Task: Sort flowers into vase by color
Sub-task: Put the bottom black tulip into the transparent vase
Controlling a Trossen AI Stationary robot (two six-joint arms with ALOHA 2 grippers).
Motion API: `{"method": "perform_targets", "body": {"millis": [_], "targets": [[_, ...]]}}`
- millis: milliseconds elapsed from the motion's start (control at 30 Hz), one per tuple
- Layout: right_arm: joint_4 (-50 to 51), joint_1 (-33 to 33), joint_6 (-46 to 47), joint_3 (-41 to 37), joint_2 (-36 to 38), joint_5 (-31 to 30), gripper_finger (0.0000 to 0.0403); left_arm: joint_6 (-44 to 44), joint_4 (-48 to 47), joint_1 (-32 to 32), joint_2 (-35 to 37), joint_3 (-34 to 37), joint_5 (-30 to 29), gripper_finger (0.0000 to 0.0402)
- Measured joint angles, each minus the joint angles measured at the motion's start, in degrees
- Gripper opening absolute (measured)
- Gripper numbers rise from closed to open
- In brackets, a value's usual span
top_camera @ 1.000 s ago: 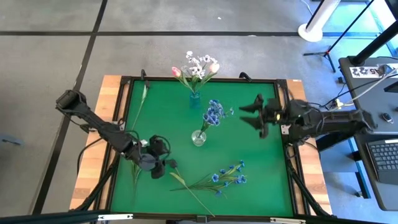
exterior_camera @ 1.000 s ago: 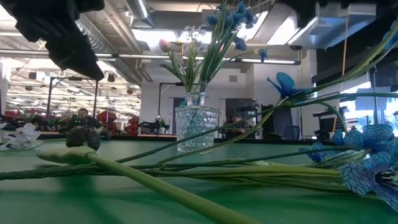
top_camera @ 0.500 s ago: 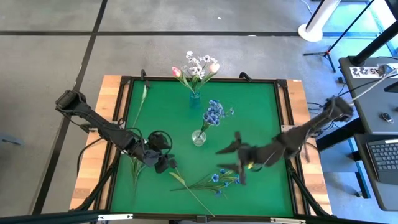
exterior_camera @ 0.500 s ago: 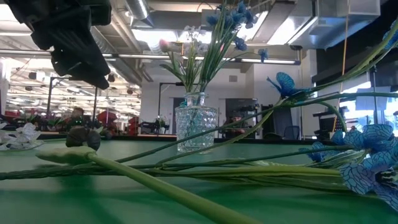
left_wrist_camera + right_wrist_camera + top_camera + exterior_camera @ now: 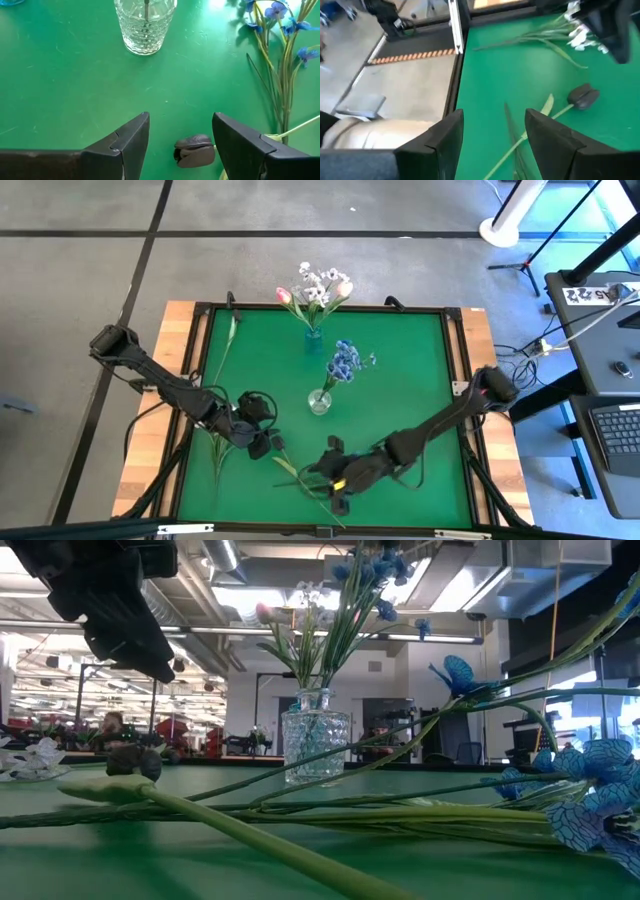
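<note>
A clear glass vase (image 5: 319, 402) near the table's middle holds blue blossoms (image 5: 345, 363). A small blue vase (image 5: 314, 340) behind it holds pink tulips and white blossoms (image 5: 315, 288). A blue spray (image 5: 372, 467) lies near the front edge, partly under my right arm. A white spray (image 5: 218, 450) and a single stem (image 5: 228, 345) lie at the left. My left gripper (image 5: 266, 445) is open, its fingers either side of a small dark lump (image 5: 195, 150) on a pale stem. My right gripper (image 5: 324, 480) is open above a green stem (image 5: 520, 142).
A raised black frame (image 5: 200, 380) runs round the green mat, and it also shows in the right wrist view (image 5: 457, 50). Long stems (image 5: 300, 815) lie across the near part of the mat. Open mat lies at the far right (image 5: 410, 360).
My right gripper has swung from beside the table's far right down and leftward to the near edge, and is now well above the stems of the lying blue spray. My left gripper has shifted a little toward the right, nearer the dark lump. The flowers have stayed in place.
</note>
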State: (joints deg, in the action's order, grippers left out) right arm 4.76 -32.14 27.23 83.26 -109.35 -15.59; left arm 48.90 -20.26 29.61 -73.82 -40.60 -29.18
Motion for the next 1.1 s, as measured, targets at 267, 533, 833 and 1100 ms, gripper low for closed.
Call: {"method": "perform_targets", "body": {"millis": [267, 533, 833, 1100], "targets": [[7.2, 1.2, 5.9, 4.1, -8.4, -0.7, 0.0209, -1.5, -0.8, 0.0, 0.0, 0.0, -0.3, 0.021], [5.6, 3.2, 8.6, 4.1, -13.8, 1.2, 0.0209, -1.5, -0.7, -0.1, 0.0, 0.0, -0.6, 0.021], [-1.5, 6.7, 9.2, 4.1, -18.4, 3.6, 0.0209, -1.4, -1.1, -0.1, 0.0, 0.0, -0.6, 0.021], [-3.5, 6.7, 10.0, 4.1, -19.2, 3.6, 0.0209, -1.4, -2.2, -0.1, 0.0, 0.0, -0.6, 0.021]]}}
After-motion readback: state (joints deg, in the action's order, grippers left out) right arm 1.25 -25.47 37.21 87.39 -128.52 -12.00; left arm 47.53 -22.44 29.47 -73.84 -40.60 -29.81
